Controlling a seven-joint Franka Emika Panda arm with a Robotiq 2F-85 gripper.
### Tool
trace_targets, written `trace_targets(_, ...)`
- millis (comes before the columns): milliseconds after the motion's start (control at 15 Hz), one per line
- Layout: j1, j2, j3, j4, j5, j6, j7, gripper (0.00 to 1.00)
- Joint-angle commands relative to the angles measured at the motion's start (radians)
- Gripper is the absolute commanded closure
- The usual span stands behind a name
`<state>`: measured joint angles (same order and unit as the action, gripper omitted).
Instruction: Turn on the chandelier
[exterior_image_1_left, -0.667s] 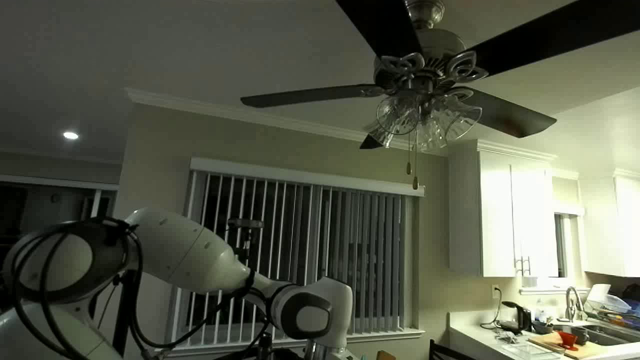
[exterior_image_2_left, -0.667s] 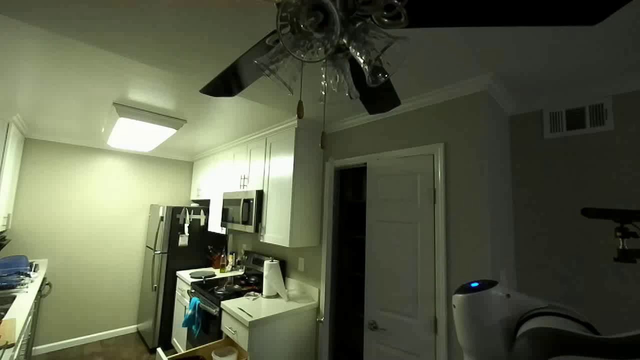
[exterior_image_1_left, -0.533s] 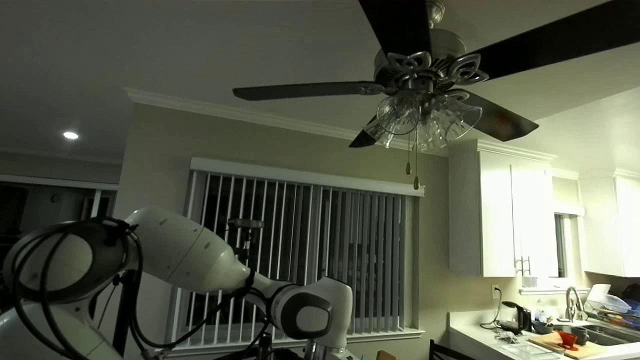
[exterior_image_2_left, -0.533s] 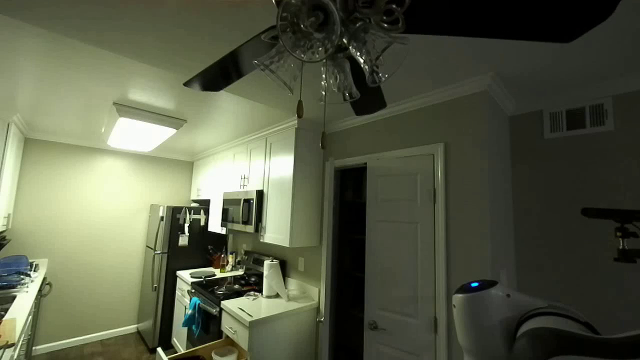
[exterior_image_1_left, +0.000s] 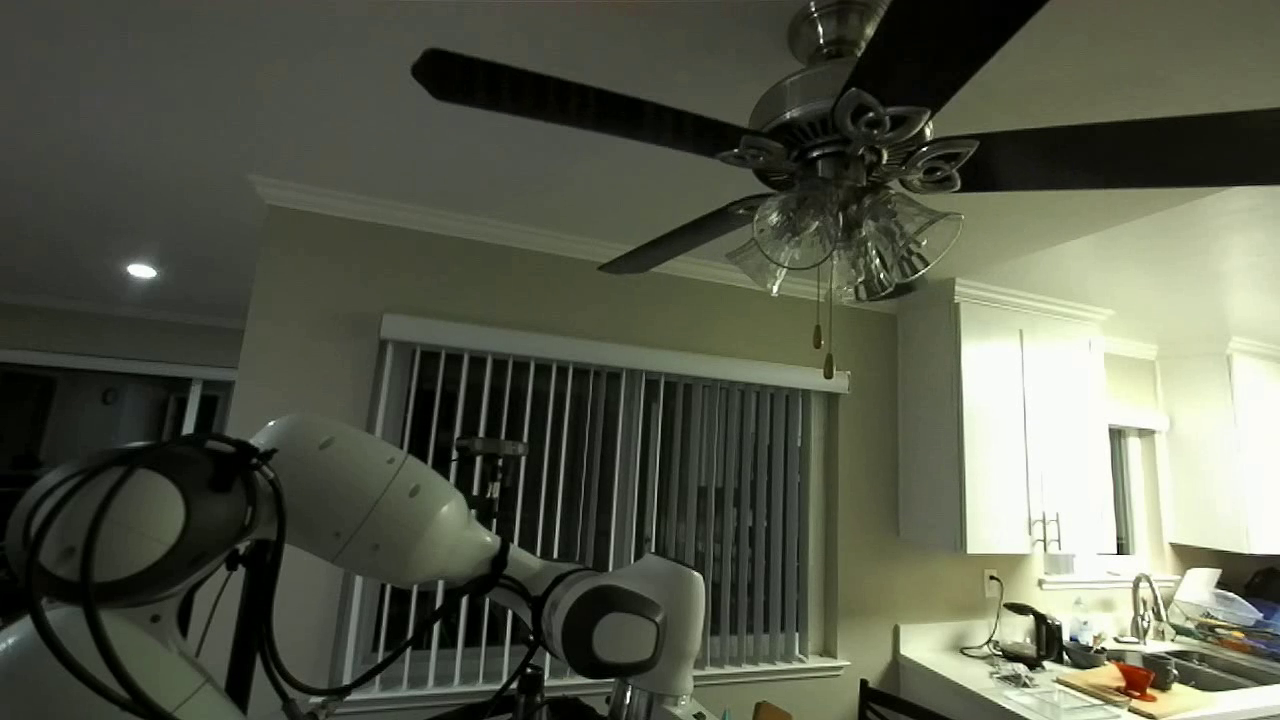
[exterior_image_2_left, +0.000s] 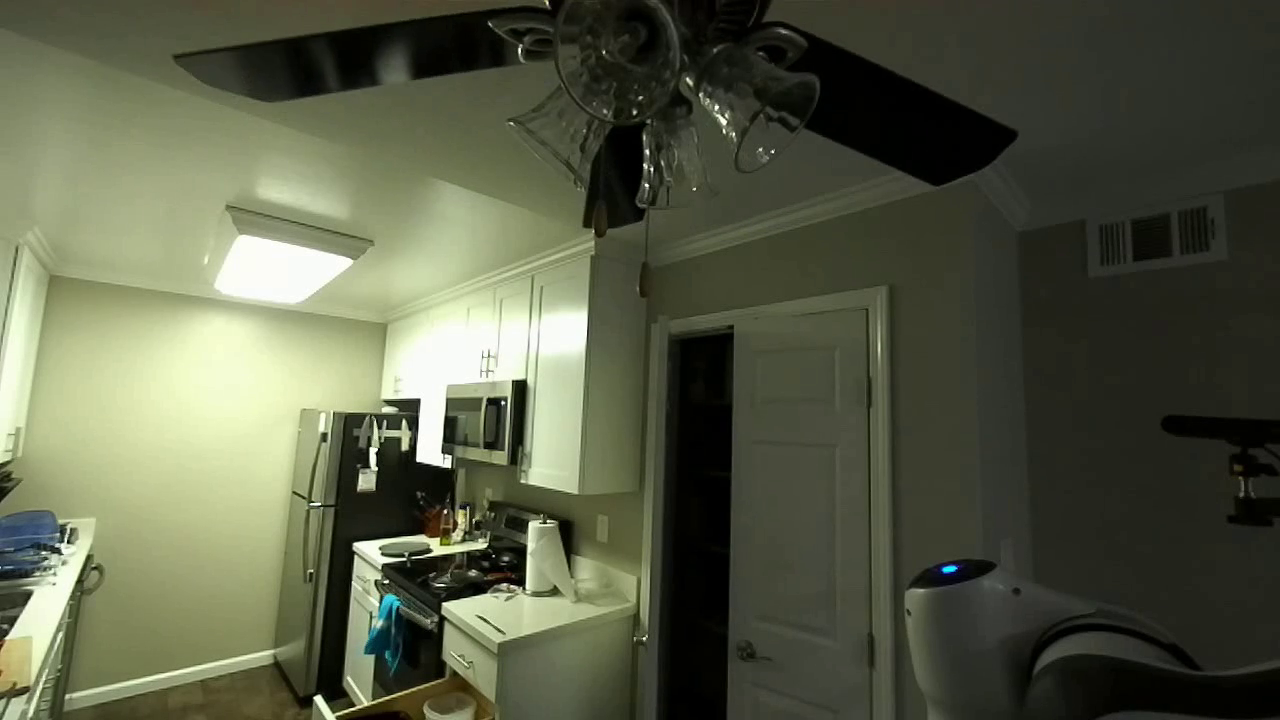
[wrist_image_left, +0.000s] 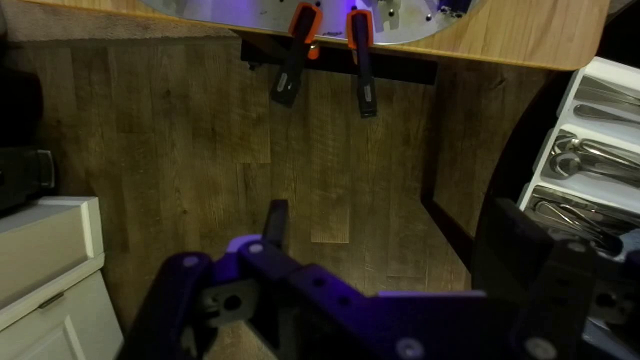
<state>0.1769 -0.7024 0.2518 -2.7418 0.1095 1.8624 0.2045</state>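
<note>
In an exterior view, the arm (exterior_image_1_left: 390, 510) bends at the elbow joint (exterior_image_1_left: 130, 530) on the left and slopes down to the right, ending at the wrist (exterior_image_1_left: 625, 625), which points downward at the lower edge. At lower right of an exterior view, a rounded white arm housing (exterior_image_2_left: 955, 640) shows a lit blue indicator (exterior_image_2_left: 950, 568) on its upper end. In the wrist view, the hand (wrist_image_left: 397, 220) has its two dark fingers (wrist_image_left: 276, 220) spread well apart.

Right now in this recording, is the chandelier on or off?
The chandelier is off: its clear glass shades show no glow in both exterior views, while the kitchen ceiling light is brightly lit.
</note>
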Motion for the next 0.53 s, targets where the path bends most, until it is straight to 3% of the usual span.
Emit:
trace_targets(0, 0.007, 0.001, -0.007, 0.002, -0.004, -0.003, 0.004, 0.0)
trace_targets(200, 0.015, -0.004, -0.013, -0.011, 0.002, 0.05, -0.02, 0.0)
trace_targets(333, 0.028, -0.009, -0.021, -0.027, -0.003, 0.154, -0.066, 0.0)
trace_targets(400, 0.034, 0.13, 0.024, 0.146, 0.026, 0.179, -0.001, 0.0)
trace_targets(467, 0.037, 0.141, 0.031, 0.159, 0.019, 0.23, -0.004, 0.0)
